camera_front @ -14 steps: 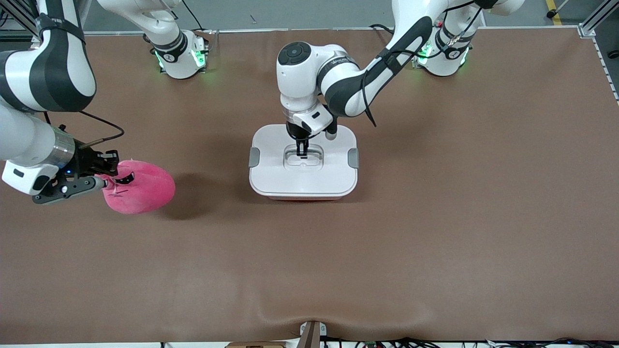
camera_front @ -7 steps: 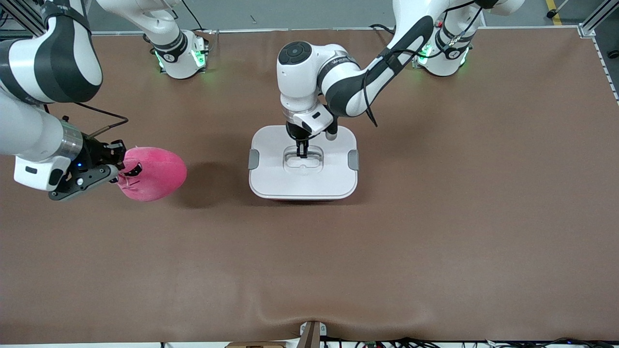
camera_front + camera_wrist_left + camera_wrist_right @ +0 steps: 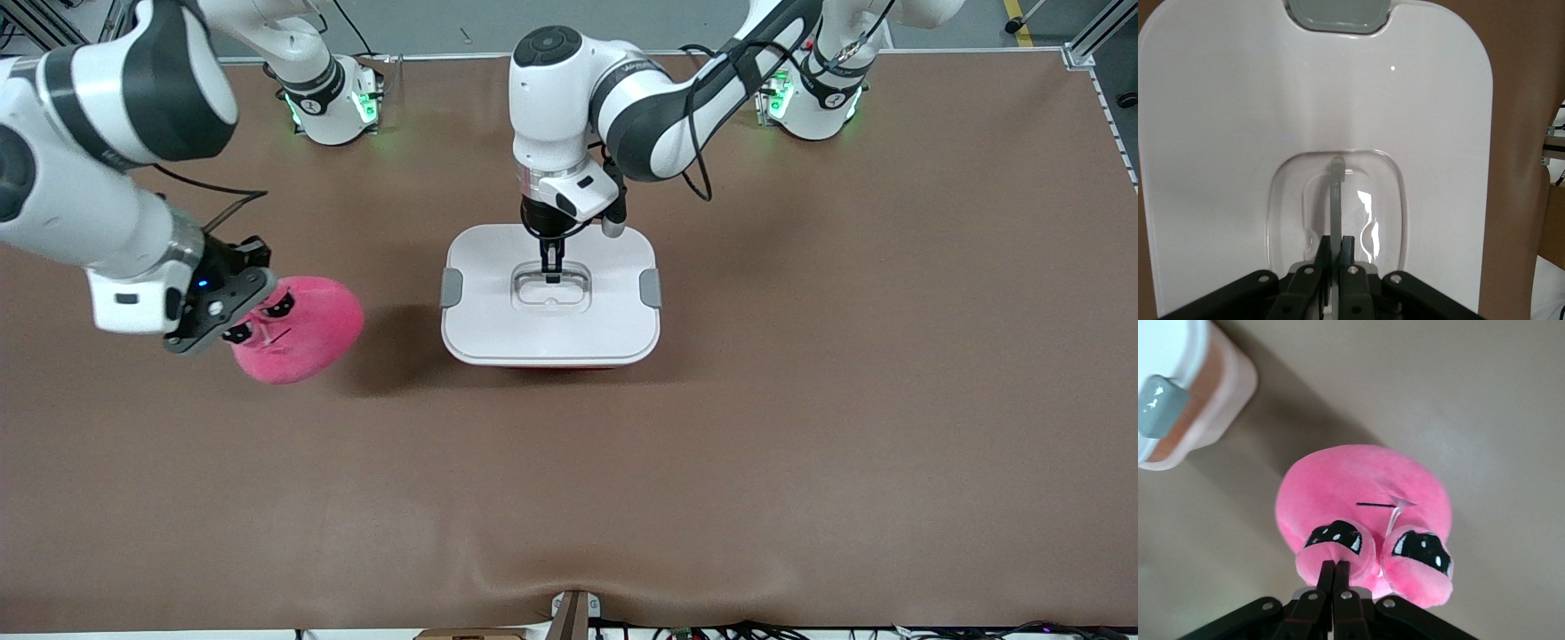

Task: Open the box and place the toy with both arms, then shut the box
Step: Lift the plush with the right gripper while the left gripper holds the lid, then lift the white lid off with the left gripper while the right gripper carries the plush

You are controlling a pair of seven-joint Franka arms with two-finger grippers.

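The box's white lid [image 3: 498, 320] has a grey clip at each end [image 3: 452, 287] and covers the pale pink tub, of which only a sliver [image 3: 551, 364] shows at the edge nearer the camera. My left gripper [image 3: 551, 271] is above the lid's middle, shut on the thin upright handle [image 3: 1336, 193] in the clear recess; its fingertips [image 3: 1337, 247] pinch it. My right gripper [image 3: 249, 307] is shut on the hot-pink toy [image 3: 307, 333] and holds it above the table beside the box, toward the right arm's end. It grips a nub by the black eyes [image 3: 1334, 568].
The brown table mat [image 3: 800, 444] spreads around the box. The right wrist view shows the tub's corner [image 3: 1218, 400] and one grey clip [image 3: 1158, 403] close to the toy [image 3: 1365, 493]. Both arm bases [image 3: 329, 98] stand at the table's edge farthest from the camera.
My right gripper has carried the toy up and toward the box. My left gripper has risen with the handle; the lid looks larger and slightly shifted toward the right arm's end.
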